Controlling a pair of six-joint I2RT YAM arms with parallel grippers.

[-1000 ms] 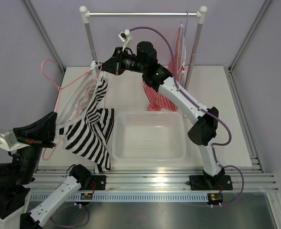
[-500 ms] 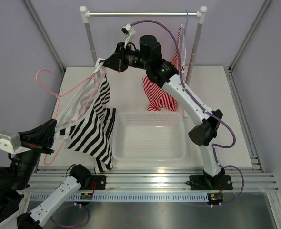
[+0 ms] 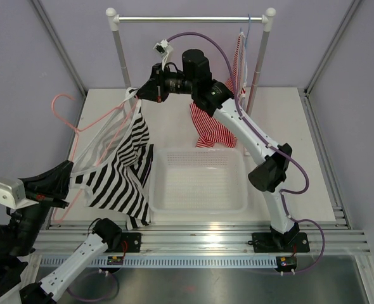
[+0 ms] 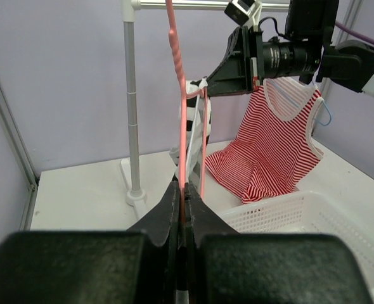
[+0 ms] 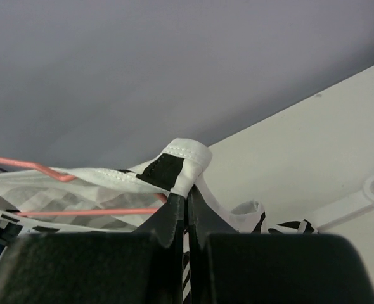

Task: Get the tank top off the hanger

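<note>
The tank top (image 3: 119,174), in bold black and white stripes, hangs stretched over the left of the table between my two grippers. My right gripper (image 3: 138,95) is shut on its white-edged shoulder strap (image 5: 184,162), held high near the rack. The pink wire hanger (image 3: 96,116) still threads through the top, and its hook (image 3: 59,101) points to the far left. My left gripper (image 3: 65,185) is shut on the hanger's wire (image 4: 183,136) high at the near left. In the right wrist view the hanger (image 5: 79,212) passes just under the strap.
A white basket (image 3: 198,205) sits mid-table. A red-and-white striped top (image 3: 213,132) hangs on a pale blue hanger from the rail (image 3: 190,19) of the white rack at the back. The rack's left pole (image 4: 131,101) stands near the stretched top.
My left gripper has drawn the hanger toward the near left edge. The right gripper has stayed nearly in place with the strap, and the top is stretched further between them.
</note>
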